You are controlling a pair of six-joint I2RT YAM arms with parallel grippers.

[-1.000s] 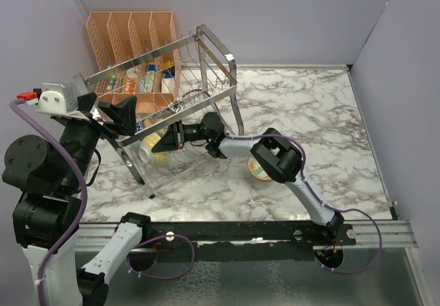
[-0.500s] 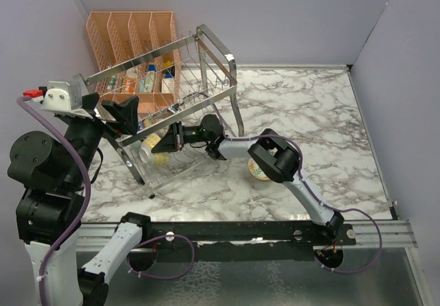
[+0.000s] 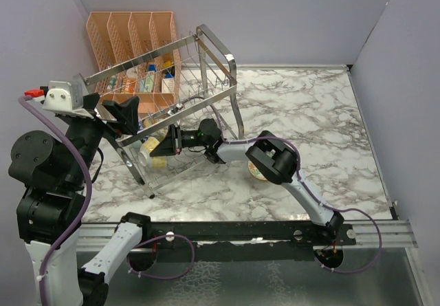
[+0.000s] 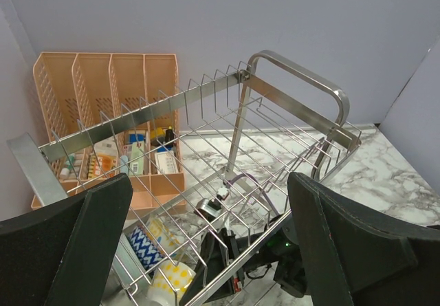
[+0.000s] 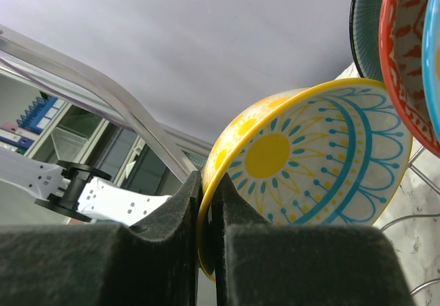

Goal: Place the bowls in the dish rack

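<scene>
My right gripper (image 5: 206,182) is shut on the rim of a cream-yellow bowl (image 5: 309,155) with a blue and yellow sun pattern. In the top view the right gripper (image 3: 163,143) holds this bowl (image 3: 146,151) inside the lower tier of the chrome dish rack (image 3: 218,50), near its left end. Other bowls stand on edge beside it, one teal (image 5: 363,17) and one orange-red (image 5: 405,58). Another patterned bowl (image 3: 258,173) lies on the table under the right arm. My left gripper (image 3: 124,112) is open and empty over the rack's left end (image 4: 302,79).
A peach-orange mesh organiser (image 3: 130,38) with small items stands behind the rack, against the back wall. Purple walls close in the left, back and right sides. The marble tabletop (image 3: 316,113) extends to the right of the rack.
My right gripper has lowered the held bowl a little in the rack's lower tier. The left arm shifted slightly and stays open above the rack.
</scene>
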